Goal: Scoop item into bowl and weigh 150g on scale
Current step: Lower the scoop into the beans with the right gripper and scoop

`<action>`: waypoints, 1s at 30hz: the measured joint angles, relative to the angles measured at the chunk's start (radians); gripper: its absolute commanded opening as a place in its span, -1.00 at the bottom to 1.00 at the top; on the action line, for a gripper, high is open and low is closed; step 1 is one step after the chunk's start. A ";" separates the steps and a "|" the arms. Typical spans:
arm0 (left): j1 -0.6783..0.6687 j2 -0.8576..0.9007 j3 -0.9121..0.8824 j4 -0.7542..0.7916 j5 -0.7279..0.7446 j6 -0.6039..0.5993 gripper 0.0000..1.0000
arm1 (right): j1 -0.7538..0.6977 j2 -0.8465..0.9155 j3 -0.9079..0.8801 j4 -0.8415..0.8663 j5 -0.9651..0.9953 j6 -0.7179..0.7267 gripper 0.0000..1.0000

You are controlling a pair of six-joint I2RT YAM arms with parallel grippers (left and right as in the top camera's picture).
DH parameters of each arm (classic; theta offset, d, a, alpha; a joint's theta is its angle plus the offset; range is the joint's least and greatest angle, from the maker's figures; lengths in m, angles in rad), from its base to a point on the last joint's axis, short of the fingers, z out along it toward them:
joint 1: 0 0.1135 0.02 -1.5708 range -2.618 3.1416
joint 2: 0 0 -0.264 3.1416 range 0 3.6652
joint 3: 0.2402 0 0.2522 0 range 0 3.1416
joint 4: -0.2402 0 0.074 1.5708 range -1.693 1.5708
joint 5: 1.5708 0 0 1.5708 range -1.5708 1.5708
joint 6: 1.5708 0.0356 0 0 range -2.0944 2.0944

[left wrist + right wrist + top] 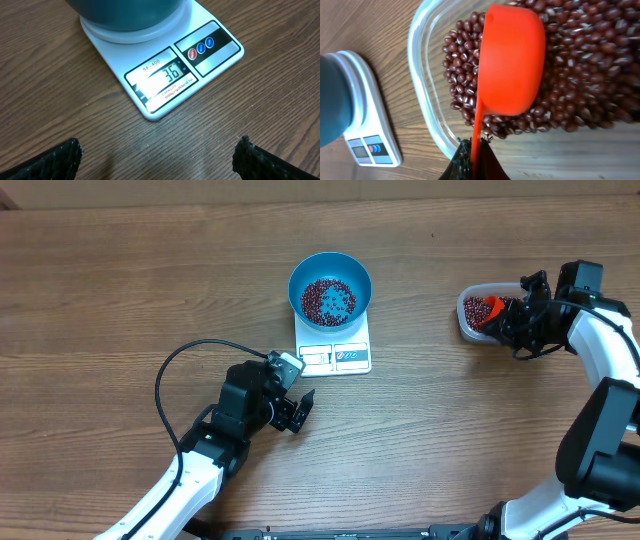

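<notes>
Maroon beans, small and loose, filled the clear plastic tub near the right edge of the surface. A smaller share lay in the teal bowl, which stood on the white kitchen scale about mid-surface, toward the far edge. Display read 36; judged well short of target, so more scoops needed.

Right hand: closed tight on the thin handle of the orange-red scoop. Scoop cup lay among the beans in the tub, outer side toward the wrist camera. Could not tell whether it was loaded.

Left hand: fully open and holding nothing. It sat near the scale's near edge, facing the display and apart from it.

Handling note (judgement): beans looked hard, smooth and light, likely to flow like gravel, so pinching them would be no use. Take them by scoop only, with the grip on the handle end. Carry the cup level and slowly, since a tilt would spill them and strays would roll across the wood. Pour low over the bowl, in small tips near the target. Bowl and scale are best left untouched, as any push would upset the reading.
</notes>
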 measured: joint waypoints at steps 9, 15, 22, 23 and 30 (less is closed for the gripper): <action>0.000 0.000 0.000 0.000 0.000 0.000 0.99 | 0.000 0.010 -0.008 0.020 -0.082 0.000 -0.93; 0.000 0.000 0.000 0.000 0.000 0.000 0.99 | 0.000 0.015 -0.012 0.032 -0.130 0.002 -0.93; 0.000 0.000 0.000 0.000 0.000 0.000 0.99 | -0.020 0.016 -0.012 0.032 -0.152 0.037 -0.93; 0.000 0.000 0.000 0.000 0.000 0.000 0.99 | -0.027 0.016 -0.012 0.031 -0.158 0.040 -0.92; 0.000 0.000 0.000 0.000 0.000 0.000 0.99 | -0.101 0.016 -0.012 0.020 -0.224 0.047 -0.93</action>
